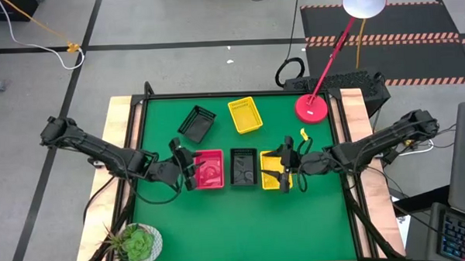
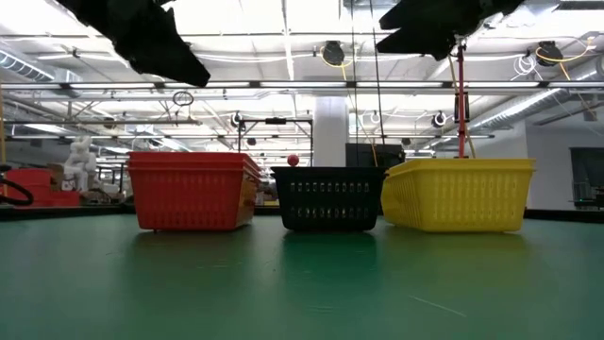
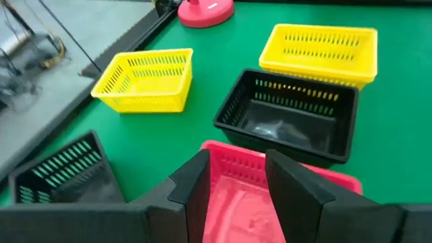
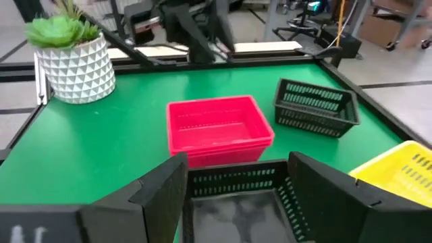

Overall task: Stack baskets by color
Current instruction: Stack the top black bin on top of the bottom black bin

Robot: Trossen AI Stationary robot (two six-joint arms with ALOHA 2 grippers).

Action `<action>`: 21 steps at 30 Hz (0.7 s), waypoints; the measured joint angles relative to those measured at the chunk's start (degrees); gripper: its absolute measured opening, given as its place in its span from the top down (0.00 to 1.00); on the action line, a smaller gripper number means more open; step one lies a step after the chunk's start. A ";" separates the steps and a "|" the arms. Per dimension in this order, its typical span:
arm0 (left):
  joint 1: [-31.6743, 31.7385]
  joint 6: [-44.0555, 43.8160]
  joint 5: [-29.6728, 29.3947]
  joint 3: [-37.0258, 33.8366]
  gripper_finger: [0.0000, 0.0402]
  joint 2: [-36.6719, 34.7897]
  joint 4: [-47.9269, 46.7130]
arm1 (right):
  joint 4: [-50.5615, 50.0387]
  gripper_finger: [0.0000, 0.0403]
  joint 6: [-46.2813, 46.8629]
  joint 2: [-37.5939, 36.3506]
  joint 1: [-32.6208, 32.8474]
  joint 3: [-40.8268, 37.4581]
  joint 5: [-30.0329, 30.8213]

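Two grippers are up off the bench. The left gripper point(image 1: 186, 165) hangs just beside the outer end of the red stack point(image 1: 209, 169), fingers point(image 3: 192, 185) parted with nothing between them; its wrist view looks past them onto the pink-red interior. The right gripper point(image 1: 285, 166) hangs over the yellow stack point(image 1: 273, 170) at the other end of the row, fingers point(image 4: 162, 185) spread wide and empty, with a black basket point(image 4: 236, 202) showing between them in its own view.

Between those two sits a single black basket point(image 1: 244, 166), so the row across the middle of the bench reads red, black, yellow, each close beside the next. From the low view the three stand level on the green mat, red point(image 2: 193, 191), black point(image 2: 328, 198), yellow point(image 2: 460, 195).

Farther back, well apart from the row, a lone black basket point(image 1: 196, 123) lies at an angle, and just beside it a lone yellow basket point(image 1: 245, 114), also askew.

The red lamp base point(image 1: 311, 107) stands at the far right corner, and a potted plant point(image 1: 136, 244) at the near left corner.
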 joint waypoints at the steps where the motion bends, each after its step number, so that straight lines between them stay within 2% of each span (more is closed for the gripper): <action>1: -0.01 -1.26 0.03 0.00 0.64 0.00 -0.06 | -1.03 0.38 0.00 -0.82 -0.14 0.00 0.03; 6: 0.41 -4.56 0.86 0.00 0.64 0.00 -0.06 | -6.96 0.38 1.86 -3.38 -0.24 -0.02 0.00; 9: 1.15 -4.81 3.65 0.00 0.64 0.01 -0.07 | -9.95 0.38 2.93 -4.39 -0.17 -0.02 -0.34; 14: 2.39 -3.28 3.99 0.00 0.64 0.02 -0.34 | -13.32 0.38 4.35 -5.81 -0.04 -0.02 -0.39; 17: 5.03 -3.22 4.15 0.00 0.64 0.02 -2.39 | -14.29 0.38 4.70 -6.14 0.86 -0.02 -0.39; 21: 11.12 -2.46 9.83 1.24 0.64 0.04 -6.70 | -14.30 0.38 4.21 -6.14 2.33 -0.01 -0.44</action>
